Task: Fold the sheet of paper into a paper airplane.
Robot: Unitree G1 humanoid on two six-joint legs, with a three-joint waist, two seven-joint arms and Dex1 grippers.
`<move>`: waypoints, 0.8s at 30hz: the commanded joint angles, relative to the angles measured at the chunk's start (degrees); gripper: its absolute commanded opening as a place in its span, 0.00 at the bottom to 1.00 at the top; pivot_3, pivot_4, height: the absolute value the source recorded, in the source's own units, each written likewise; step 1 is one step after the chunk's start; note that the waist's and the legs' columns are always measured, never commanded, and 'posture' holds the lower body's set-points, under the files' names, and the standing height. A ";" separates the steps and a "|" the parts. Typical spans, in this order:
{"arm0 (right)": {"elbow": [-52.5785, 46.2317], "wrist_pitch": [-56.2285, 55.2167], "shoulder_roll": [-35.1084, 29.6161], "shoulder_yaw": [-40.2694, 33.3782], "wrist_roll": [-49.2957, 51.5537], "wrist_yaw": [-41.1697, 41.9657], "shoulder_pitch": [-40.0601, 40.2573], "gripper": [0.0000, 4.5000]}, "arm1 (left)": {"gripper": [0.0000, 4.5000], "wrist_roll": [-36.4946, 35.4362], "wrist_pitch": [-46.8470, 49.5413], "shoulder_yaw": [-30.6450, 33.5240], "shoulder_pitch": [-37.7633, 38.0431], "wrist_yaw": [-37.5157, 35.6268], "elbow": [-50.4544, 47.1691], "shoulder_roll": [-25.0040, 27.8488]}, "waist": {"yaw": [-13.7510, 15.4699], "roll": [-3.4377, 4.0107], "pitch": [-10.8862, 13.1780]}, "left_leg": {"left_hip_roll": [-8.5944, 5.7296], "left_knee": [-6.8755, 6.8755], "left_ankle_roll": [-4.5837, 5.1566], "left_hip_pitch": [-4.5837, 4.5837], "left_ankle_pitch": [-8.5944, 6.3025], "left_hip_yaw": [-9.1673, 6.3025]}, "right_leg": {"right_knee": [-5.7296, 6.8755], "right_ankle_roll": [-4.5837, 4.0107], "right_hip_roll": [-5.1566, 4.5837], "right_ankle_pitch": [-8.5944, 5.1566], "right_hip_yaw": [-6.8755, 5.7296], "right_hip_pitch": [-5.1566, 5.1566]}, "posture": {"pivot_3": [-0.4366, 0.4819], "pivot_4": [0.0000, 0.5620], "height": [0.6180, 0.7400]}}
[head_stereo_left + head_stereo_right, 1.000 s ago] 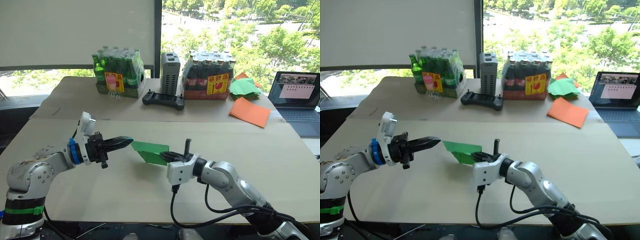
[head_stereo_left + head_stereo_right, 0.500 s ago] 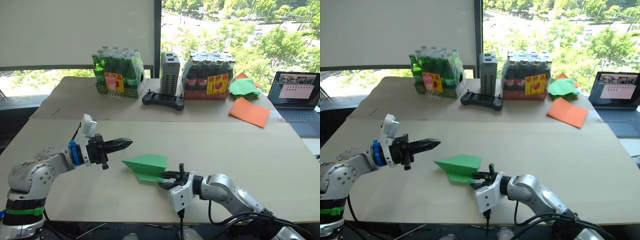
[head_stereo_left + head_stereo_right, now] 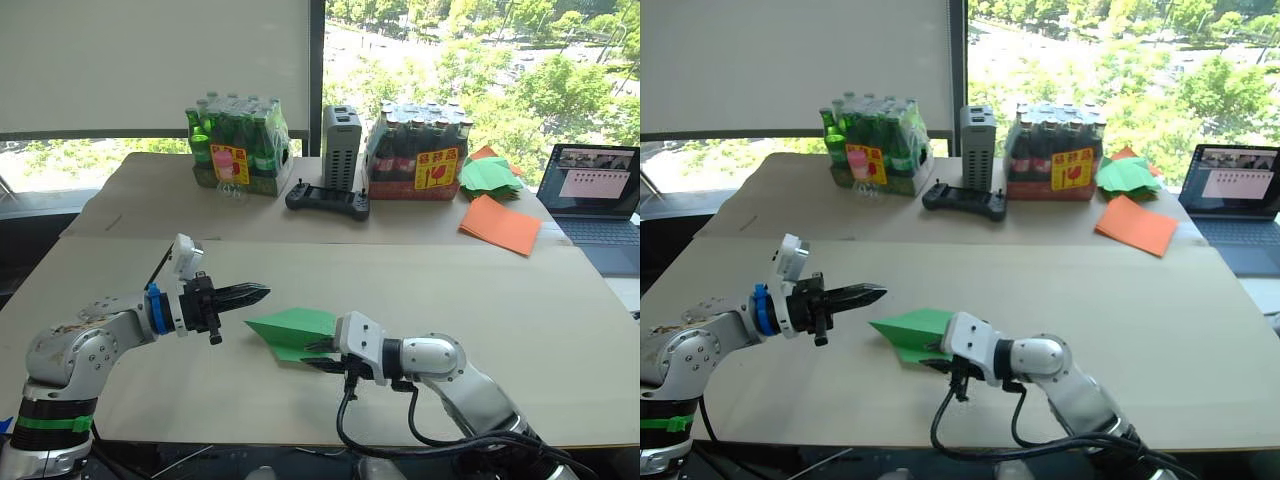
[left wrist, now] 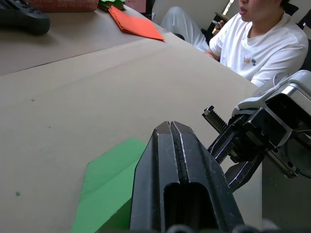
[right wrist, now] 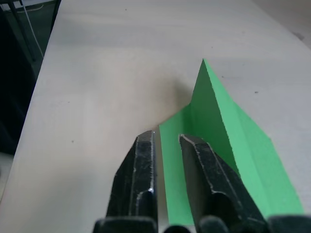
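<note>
The sheet of paper (image 3: 285,328) is bright green, folded to a point on its left, and lies on the near table between my two arms; it also shows as a green flap (image 4: 104,189) in the left wrist view. My left gripper (image 3: 262,292) is shut and empty, hovering just left of the paper's point, its tips (image 4: 170,125) pressed together. My right gripper (image 3: 315,355) sits at the paper's near right edge. Its fingers stand slightly apart, and the paper's edge (image 5: 228,141) runs into the narrow gap (image 5: 166,138).
At the back stand a pack of green bottles (image 3: 236,150), a grey box (image 3: 340,145), a black controller (image 3: 327,200) and a pack of dark bottles (image 3: 418,155). Orange sheets (image 3: 500,225), a heap of green folded papers (image 3: 488,172) and a laptop (image 3: 590,190) lie far right. A seated person (image 4: 262,43) is beyond the table.
My right gripper brought the paper down from the air onto the table, then turned its wrist and eased its fingers apart. My left gripper shifted slightly lower.
</note>
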 commanded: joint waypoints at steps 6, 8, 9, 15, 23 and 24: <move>3.94 2.37 1.09 1.52 -2.64 -3.67 -1.16 0.01 | 0.00 0.72 -1.88 0.31 1.44 -0.86 -2.47 0.50 | -0.20 0.00 0.00 | 0.01 0.00 0.00 0.00 0.00 0.02 | 0.02 0.00 0.01 0.00 0.00 -0.02 | 0.48 0.27 1.00; 4.91 2.65 0.68 2.07 -3.31 -3.72 -1.13 0.01 | 0.00 0.93 -2.16 0.28 1.68 -0.98 -2.41 0.44 | -0.11 0.00 0.00 | 0.01 0.00 0.00 -0.01 0.00 0.01 | 0.02 0.00 0.01 0.00 0.00 -0.03 | 0.48 0.27 1.00; 5.11 2.70 0.49 2.34 -3.51 -3.61 -1.08 0.01 | 0.00 1.03 -2.28 0.25 1.76 -1.05 -2.36 0.43 | -0.10 0.00 0.00 | 0.00 0.00 0.00 -0.01 0.00 0.01 | 0.01 0.00 0.01 0.00 0.00 -0.03 | 0.48 0.27 1.00; 5.17 6.91 -0.76 4.97 -4.75 -2.99 0.47 0.01 | 0.00 4.22 -5.49 -2.34 1.00 -2.03 0.00 -0.34 | -0.12 0.00 0.00 | 0.00 0.00 0.00 0.02 0.00 0.01 | 0.00 0.00 0.00 0.00 0.00 0.01 | 0.48 0.27 1.00; 4.60 9.10 -0.46 4.80 -4.65 -3.80 -0.13 0.01 | 0.00 16.00 -12.74 -11.57 -0.93 -2.32 2.13 0.21 | -0.11 0.00 -0.01 | 0.00 0.00 0.00 0.04 0.00 0.02 | 0.00 0.01 0.01 0.00 0.00 0.04 | 0.48 0.27 1.00; 4.57 9.23 -0.47 4.81 -4.65 -3.88 -0.14 0.01 | 0.00 16.96 -13.44 -12.34 -1.58 -2.49 2.91 -0.03 | -0.12 0.00 -0.01 | 0.00 0.00 0.00 0.04 0.00 0.02 | 0.00 0.01 0.01 0.00 0.00 0.03 | 0.48 0.27 1.00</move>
